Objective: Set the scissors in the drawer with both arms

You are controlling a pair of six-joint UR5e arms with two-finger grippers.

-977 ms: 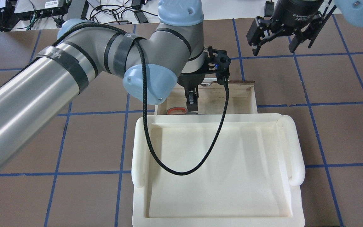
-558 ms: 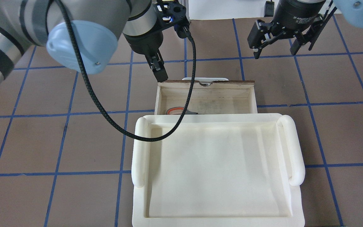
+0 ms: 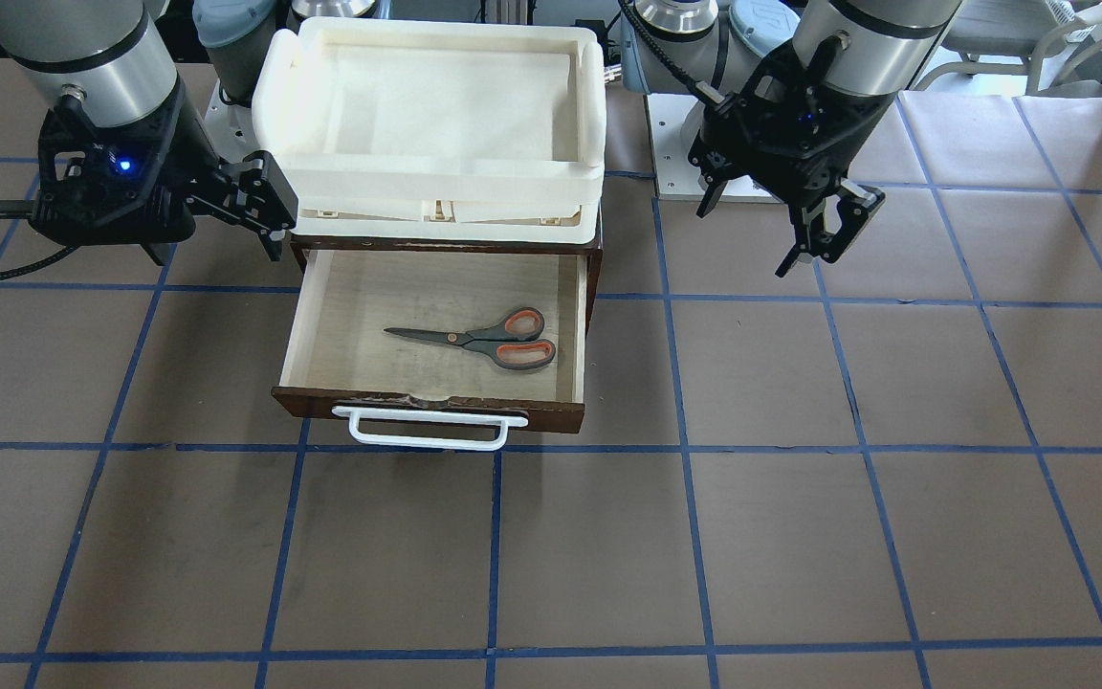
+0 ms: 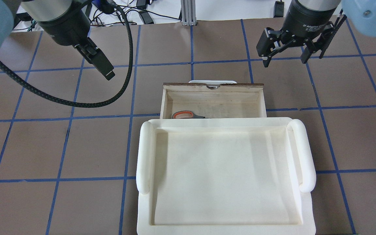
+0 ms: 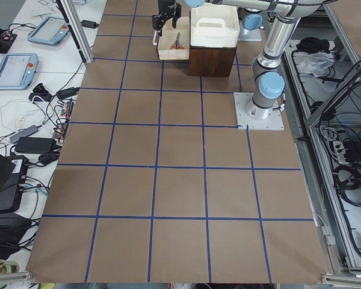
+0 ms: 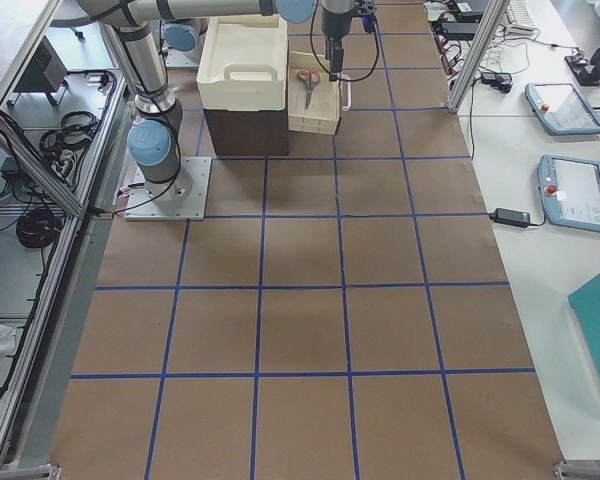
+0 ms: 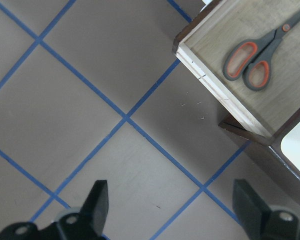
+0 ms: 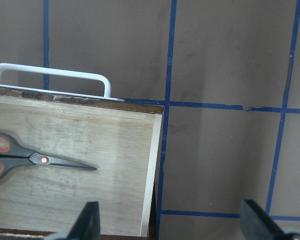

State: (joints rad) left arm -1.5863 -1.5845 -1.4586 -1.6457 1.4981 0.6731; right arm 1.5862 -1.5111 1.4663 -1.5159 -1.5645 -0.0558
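The scissors (image 3: 489, 340) lie flat on the pale floor of the open dark brown drawer (image 3: 312, 402), grey handles with orange-red loops toward the robot's left. They also show in the overhead view (image 4: 183, 115), the left wrist view (image 7: 255, 55) and the right wrist view (image 8: 30, 159). My left gripper (image 4: 108, 73) is open and empty, above the table well to the left of the drawer (image 4: 214, 86). My right gripper (image 4: 285, 60) is open and empty, raised beyond the drawer's right front corner. The white bar handle (image 3: 427, 431) faces away from the robot.
A cream-white plastic tray (image 4: 145, 156) sits on top of the dark cabinet and hides the drawer's rear part from overhead. A black cable (image 4: 77, 102) loops down from my left wrist over the table. Brown mats with blue tape lines surround the cabinet.
My left gripper has risen out of the drawer and swung away to the left. The scissors have stayed in the drawer. The right gripper has hardly moved.
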